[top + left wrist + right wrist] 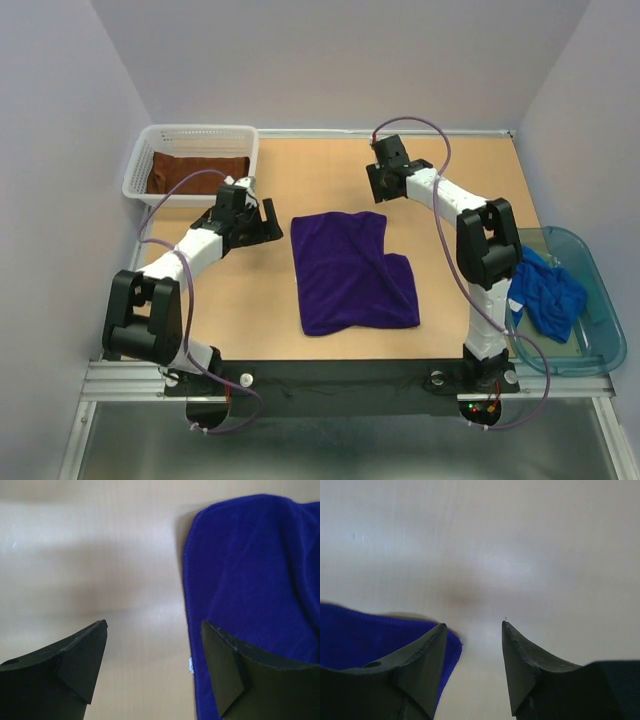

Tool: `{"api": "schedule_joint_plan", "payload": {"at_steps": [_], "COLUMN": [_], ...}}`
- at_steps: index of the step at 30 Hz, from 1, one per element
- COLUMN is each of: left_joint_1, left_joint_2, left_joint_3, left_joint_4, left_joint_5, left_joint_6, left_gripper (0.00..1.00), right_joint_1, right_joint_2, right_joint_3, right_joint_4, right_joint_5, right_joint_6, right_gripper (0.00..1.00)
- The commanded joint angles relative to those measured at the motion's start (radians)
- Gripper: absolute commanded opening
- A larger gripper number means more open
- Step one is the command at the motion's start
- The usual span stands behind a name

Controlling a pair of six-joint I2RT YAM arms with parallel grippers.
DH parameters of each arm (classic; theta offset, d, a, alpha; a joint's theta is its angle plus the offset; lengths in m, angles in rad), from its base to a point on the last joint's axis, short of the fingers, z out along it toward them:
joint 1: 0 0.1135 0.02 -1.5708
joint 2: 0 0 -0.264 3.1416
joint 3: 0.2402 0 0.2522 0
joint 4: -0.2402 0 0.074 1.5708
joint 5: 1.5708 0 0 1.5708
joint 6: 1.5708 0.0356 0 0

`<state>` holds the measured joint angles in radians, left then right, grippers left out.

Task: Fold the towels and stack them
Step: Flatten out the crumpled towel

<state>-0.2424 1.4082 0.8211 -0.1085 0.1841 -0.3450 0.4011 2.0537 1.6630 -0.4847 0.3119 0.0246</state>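
Your left gripper (154,625) and right gripper (473,624) hang open, empty, by the upper corners of the mid-frame purple towel (352,272); an uneven pinch there could skew the fold.

We are seeing bright, even overhead light; soft glare is washing the table (485,565) in both wrist views; a faint shadow is edging the purple towel (250,580).
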Motion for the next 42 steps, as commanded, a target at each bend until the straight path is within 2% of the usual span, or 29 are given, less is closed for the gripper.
{"api": "schedule_joint_plan", "payload": {"at_steps": [1, 8, 15, 23, 31, 32, 34, 42], "left_joint_1": [-0.031, -0.075, -0.101, -0.117, -0.118, -0.118, -0.121, -0.124], "left_joint_2": [0.073, 0.280, 0.423, 0.471, 0.509, 0.512, 0.515, 0.537], "left_joint_3": [0.133, 0.312, 0.444, 0.490, 0.512, 0.515, 0.515, 0.532], "left_joint_4": [0.024, -0.028, -0.091, -0.115, -0.123, -0.125, -0.128, -0.137], "left_joint_5": [0.028, 0.020, 0.011, 0.005, 0.014, 0.015, 0.017, 0.018], "left_joint_6": [0.040, 0.104, 0.173, 0.201, 0.202, 0.205, 0.207, 0.221], "left_gripper": [0.85, 0.80, 0.77, 0.75, 0.70, 0.69, 0.68, 0.64], "right_joint_1": [-0.039, -0.076, -0.087, -0.088, -0.088, -0.088, -0.088, -0.087], "right_joint_2": [-0.032, -0.020, 0.006, 0.011, 0.033, 0.034, 0.037, 0.040], "right_joint_3": [-0.080, -0.147, -0.164, -0.189, -0.189, -0.189, -0.189, -0.203], "right_joint_4": [0.011, 0.043, 0.060, 0.060, 0.060, 0.060, 0.058, 0.060], "right_joint_5": [-0.210, -0.341, -0.382, -0.467, -0.482, -0.493, -0.494, -0.488], "right_joint_6": [0.018, 0.037, 0.031, 0.018, 0.008, 0.008, 0.006, 0.000], "right_gripper": [0.51, 0.47, 0.43, 0.39, 0.38, 0.34, 0.34, 0.19]}}
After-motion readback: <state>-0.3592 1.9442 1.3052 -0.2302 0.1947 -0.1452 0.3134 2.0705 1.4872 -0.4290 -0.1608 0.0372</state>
